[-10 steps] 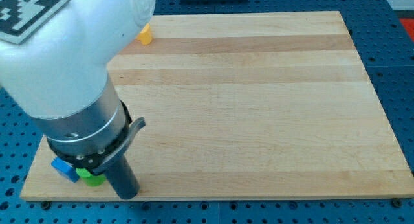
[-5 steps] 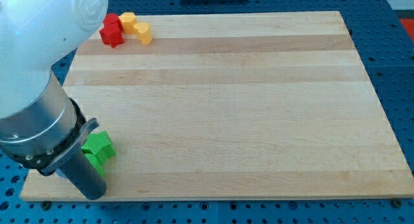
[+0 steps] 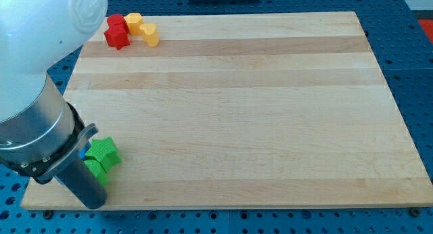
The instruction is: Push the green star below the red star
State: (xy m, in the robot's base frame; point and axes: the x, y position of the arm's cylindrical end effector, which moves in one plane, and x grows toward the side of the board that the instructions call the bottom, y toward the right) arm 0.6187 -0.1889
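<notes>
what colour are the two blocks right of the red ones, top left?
Yellow blocks, clearest in the camera view.

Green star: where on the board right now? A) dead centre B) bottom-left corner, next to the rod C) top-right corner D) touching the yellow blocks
B. The green star sits near the board's bottom-left corner, just right of my tip and its rod, far from the red star and yellow blocks at the top-left.

Two green blocks bottom left, perhaps touching my tip (image 3: 95,201).

Green star (image 3: 103,151) bottom-left; red star (image 3: 116,33) top-left, well apart.
</notes>
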